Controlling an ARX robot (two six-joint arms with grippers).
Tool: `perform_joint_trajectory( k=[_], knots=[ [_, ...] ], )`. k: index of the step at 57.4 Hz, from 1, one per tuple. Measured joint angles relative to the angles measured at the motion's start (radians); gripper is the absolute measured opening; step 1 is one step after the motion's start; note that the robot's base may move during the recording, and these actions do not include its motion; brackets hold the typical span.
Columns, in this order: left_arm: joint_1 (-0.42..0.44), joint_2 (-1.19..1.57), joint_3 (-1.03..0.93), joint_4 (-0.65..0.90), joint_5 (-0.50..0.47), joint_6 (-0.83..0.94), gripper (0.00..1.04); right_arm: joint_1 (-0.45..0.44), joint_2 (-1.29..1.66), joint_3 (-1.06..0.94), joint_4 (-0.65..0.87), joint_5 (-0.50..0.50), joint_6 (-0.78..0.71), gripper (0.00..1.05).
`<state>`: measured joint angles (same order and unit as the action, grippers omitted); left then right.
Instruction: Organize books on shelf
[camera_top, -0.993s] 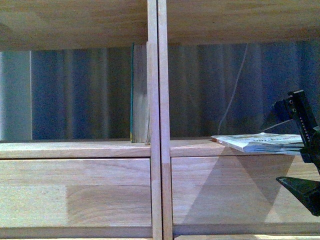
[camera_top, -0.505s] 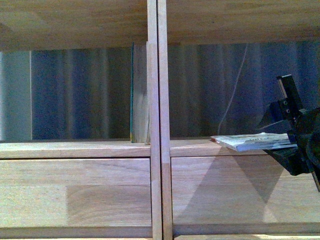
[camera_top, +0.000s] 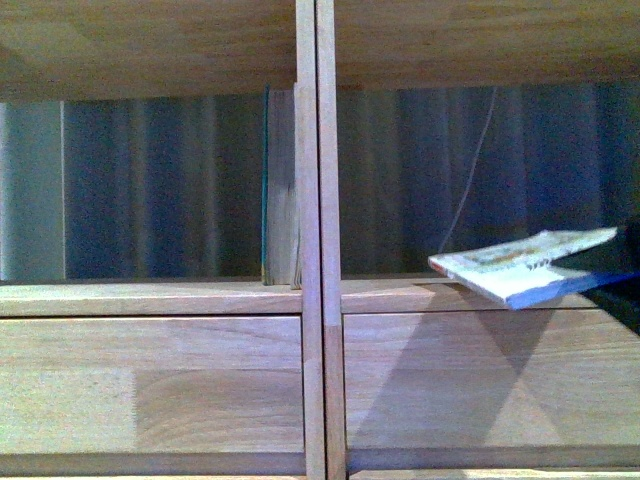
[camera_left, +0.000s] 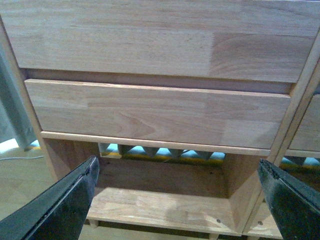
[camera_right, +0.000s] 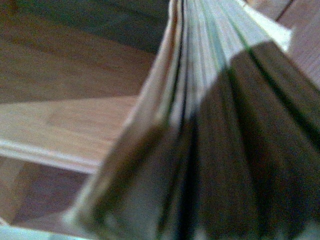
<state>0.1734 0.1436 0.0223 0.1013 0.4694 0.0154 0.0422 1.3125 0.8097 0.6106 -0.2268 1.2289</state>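
The thin paperback book (camera_top: 525, 265) hangs in the air at the right compartment's shelf edge, tilted with its right end raised and its left corner low. My right gripper is shut on it and still shows in part at the right edge of the front view. In the right wrist view the book's page edges (camera_right: 215, 115) fill the frame, close and blurred. The taller teal book (camera_top: 272, 190) stands upright against the central upright (camera_top: 318, 240) in the left compartment. My left gripper (camera_left: 180, 200) is open and empty, facing the shelf's lower front panels (camera_left: 160, 112).
The light-wood shelf board (camera_top: 150, 298) runs across under both compartments, with plain front panels (camera_top: 150, 385) below. A thin white cable (camera_top: 470, 170) hangs behind the right compartment. The lowest open compartment (camera_left: 160, 205) shows in the left wrist view.
The right gripper has moved partly out of the front view to the right. The paperback has lifted off the shelf edge and tilted, right end up. The teal book has not moved.
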Motion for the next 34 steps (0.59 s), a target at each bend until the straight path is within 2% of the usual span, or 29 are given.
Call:
perform_joint_trajectory(
  k=[4,7,10,16,22,27,34],
  knots=[
    [0.096,0.124,0.015,0.097,0.198,-0.003,0.97,-0.017,-0.077,-0.029,0.002,-0.044,-0.039,0.07],
    [0.139,0.21,0.034,0.174,0.283,-0.008,0.97,-0.032,-0.128,-0.039,0.002,-0.067,-0.059,0.07],
    [0.174,0.299,0.06,0.253,0.323,-0.02,0.97,-0.05,-0.176,-0.043,-0.002,-0.088,-0.089,0.07],
    [0.232,0.497,0.135,0.435,0.331,-0.054,0.97,-0.087,-0.275,-0.047,-0.01,-0.137,-0.151,0.07],
    [0.24,0.708,0.249,0.593,0.304,-0.11,0.97,-0.114,-0.353,-0.047,-0.007,-0.178,-0.23,0.07],
    [0.217,0.856,0.378,0.598,0.299,-0.182,0.97,-0.117,-0.385,-0.047,0.018,-0.194,-0.31,0.07],
    [0.121,1.09,0.693,0.539,0.278,-0.376,0.97,-0.096,-0.365,-0.04,0.093,-0.189,-0.392,0.07]
  ],
)
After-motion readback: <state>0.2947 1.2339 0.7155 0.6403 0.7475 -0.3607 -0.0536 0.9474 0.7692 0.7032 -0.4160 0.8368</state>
